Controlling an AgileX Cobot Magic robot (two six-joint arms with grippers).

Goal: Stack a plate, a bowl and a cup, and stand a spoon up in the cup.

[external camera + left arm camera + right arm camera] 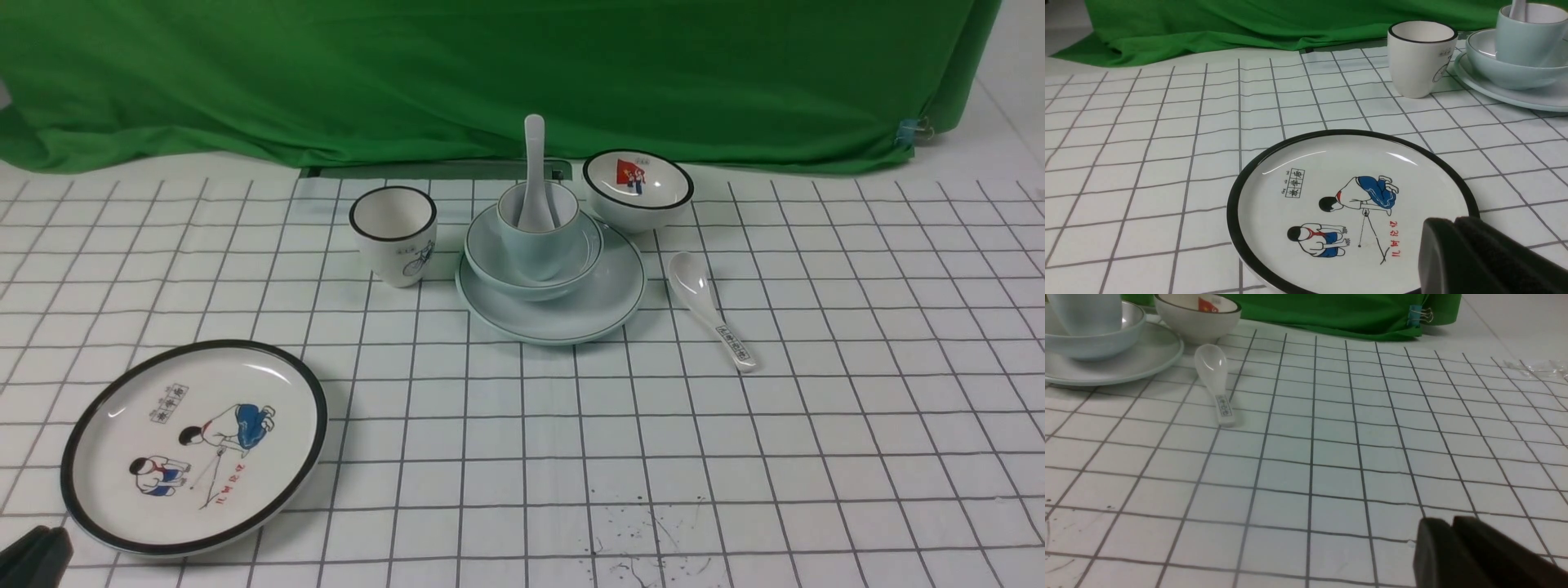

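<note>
The plain pale plate (604, 306) lies at the table's back centre. The plain bowl (490, 249) sits on it, the pale blue cup (535, 245) stands in the bowl, and the plain white spoon (535, 159) stands upright in the cup. The stack also shows in the left wrist view, with plate (1515, 96), bowl (1506, 71) and cup (1529, 38), and partly in the right wrist view, with plate (1135, 359) and bowl (1090, 345). My left gripper (45, 535) (1453, 222) is shut and empty at the front left corner. My right gripper (1453, 522) is shut and empty over bare cloth.
A black-rimmed plate with cartoon children (196, 441) (1347, 208) lies front left, beside my left gripper. A bicycle cup (394, 234) (1421, 57) stands left of the stack. A black-rimmed bowl (638, 188) (1198, 314) and a labelled spoon (709, 309) (1214, 381) lie right of it. Green cloth (490, 73) hangs behind.
</note>
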